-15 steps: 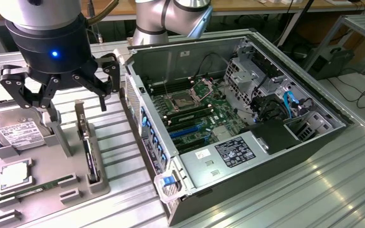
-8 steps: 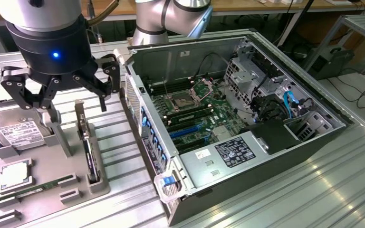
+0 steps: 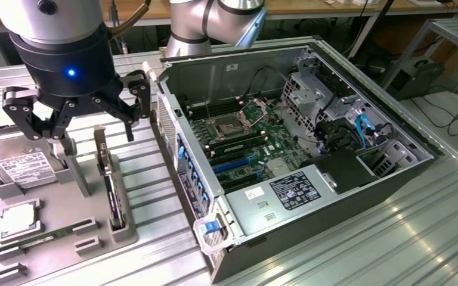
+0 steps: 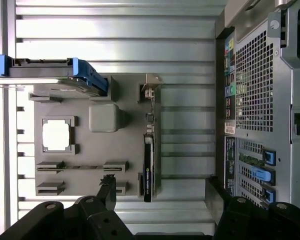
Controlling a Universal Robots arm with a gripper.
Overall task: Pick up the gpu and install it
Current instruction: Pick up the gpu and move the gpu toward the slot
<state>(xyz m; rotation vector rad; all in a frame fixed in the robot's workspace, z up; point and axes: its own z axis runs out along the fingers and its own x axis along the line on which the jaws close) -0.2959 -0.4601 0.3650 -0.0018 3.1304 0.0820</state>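
Black gpu (image 3: pixel 114 201) edge-on in holder (image 3: pixel 58 229), lower edge hidden; fingers (image 3: pixel 19 113) spread above.

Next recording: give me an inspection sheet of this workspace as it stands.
Surface: ribbed metal table with a grey parts holder on it.
Job's things: gpu standing on edge in the holder; open computer case beside it.
Clutter: hard drive, processor and memory stick in the holder.
Hand: open, empty, above the holder.
Cables: blue cable inside the case.
Surroundings: workbench behind; floor cables at the exterior view's right.
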